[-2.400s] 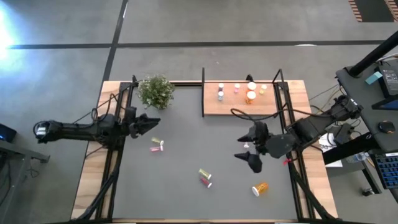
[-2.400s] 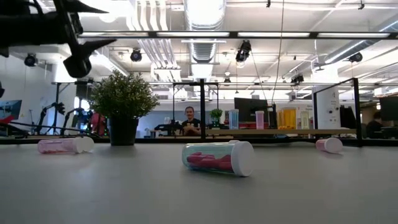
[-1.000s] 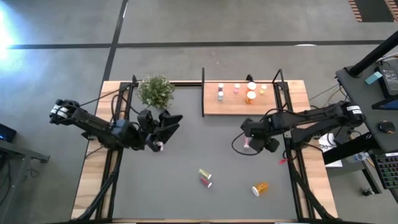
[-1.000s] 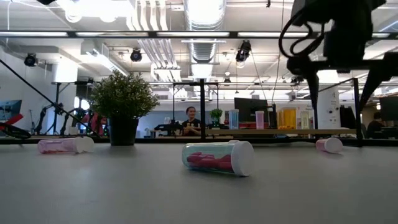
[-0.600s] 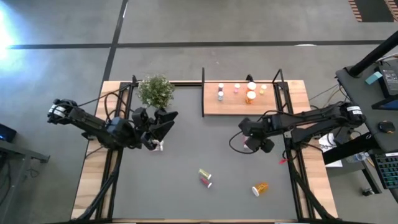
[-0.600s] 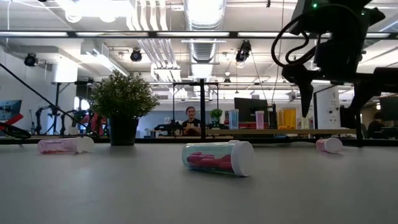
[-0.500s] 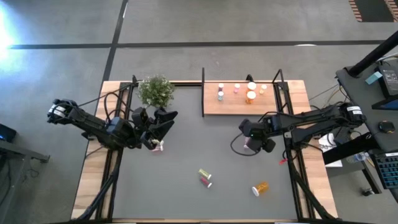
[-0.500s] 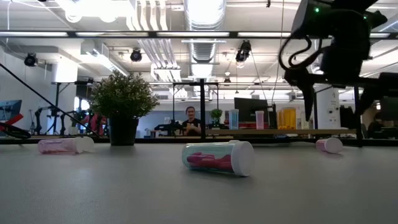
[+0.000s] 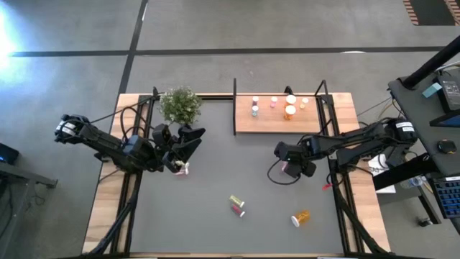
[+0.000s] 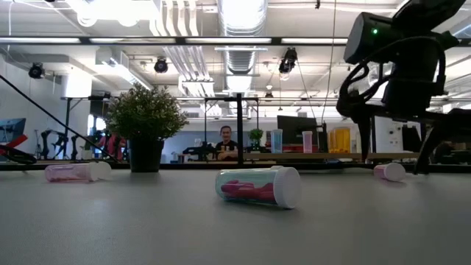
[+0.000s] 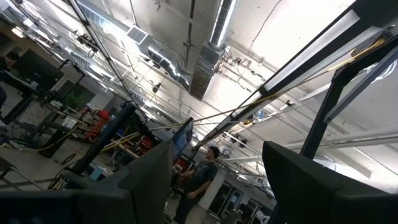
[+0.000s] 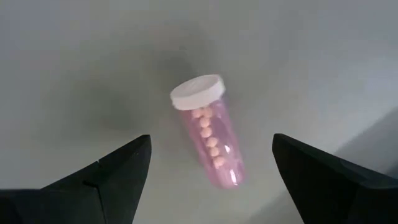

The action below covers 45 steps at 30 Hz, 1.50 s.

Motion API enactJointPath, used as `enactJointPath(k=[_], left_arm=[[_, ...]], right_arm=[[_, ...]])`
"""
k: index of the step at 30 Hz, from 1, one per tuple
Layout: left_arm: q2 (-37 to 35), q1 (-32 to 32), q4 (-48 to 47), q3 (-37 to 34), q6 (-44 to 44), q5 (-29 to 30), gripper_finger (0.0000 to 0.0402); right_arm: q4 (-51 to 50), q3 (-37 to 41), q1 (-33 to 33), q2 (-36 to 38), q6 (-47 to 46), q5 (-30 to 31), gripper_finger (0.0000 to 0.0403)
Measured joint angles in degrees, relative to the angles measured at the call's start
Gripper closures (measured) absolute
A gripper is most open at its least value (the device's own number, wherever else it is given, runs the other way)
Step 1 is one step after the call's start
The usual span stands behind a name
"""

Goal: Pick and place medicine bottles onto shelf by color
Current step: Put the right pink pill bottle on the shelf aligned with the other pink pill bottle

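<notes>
My right gripper (image 9: pixel 287 157) is open and points down over a pink, white-capped medicine bottle (image 12: pixel 209 130) that lies on its side on the table. Its fingers stand on either side of the bottle without touching it, as the low view (image 10: pixel 388 171) also shows. My left gripper (image 9: pixel 192 139) is open and empty near the plant, tipped upward, just beyond another lying pink bottle (image 9: pixel 181 170). The wooden shelf (image 9: pixel 244 122) at the far edge carries several upright bottles, among them pink (image 9: pixel 273 103) and orange (image 9: pixel 290 111).
A green potted plant (image 9: pixel 180 105) stands at the far left. A yellow-green bottle (image 9: pixel 236 199) and a pink-red one (image 9: pixel 238 209) lie near the table's middle front, and an orange bottle (image 9: pixel 300 216) at the front right. Black frame posts (image 9: pixel 234 106) flank the shelf.
My right gripper has come down over the pink bottle until its open fingers straddle it. My left gripper has risen and moved a little toward the table's middle and then kept still. No bottle has moved.
</notes>
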State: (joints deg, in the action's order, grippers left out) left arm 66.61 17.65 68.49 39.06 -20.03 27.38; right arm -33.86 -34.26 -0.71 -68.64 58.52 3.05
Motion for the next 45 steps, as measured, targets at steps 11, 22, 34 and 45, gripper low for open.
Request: enactJointPath(k=[11, 22, 34, 45], left_arm=[[0.0, 0.0, 0.0, -0.01, -0.02, -0.02, 0.0171], [0.0, 0.0, 0.0, -0.05, -0.04, -0.02, 0.0171], [0.0, 0.0, -0.02, -0.08, -0.02, -0.04, 0.0171], [0.0, 0.0, -0.02, -0.08, -0.08, -0.04, 0.0171]], right_arm=[[-0.39, -0.17, 0.23, -3.76, -6.65, 1.44, 0.0092], [-0.79, -0.17, 0.26, -3.74, -29.17, 2.29, 0.0109], [0.01, -0.11, 0.2, -3.81, -17.74, 2.06, 0.0154], [0.76, -0.11, 0.24, -3.92, -20.65, 3.6, 0.0275]])
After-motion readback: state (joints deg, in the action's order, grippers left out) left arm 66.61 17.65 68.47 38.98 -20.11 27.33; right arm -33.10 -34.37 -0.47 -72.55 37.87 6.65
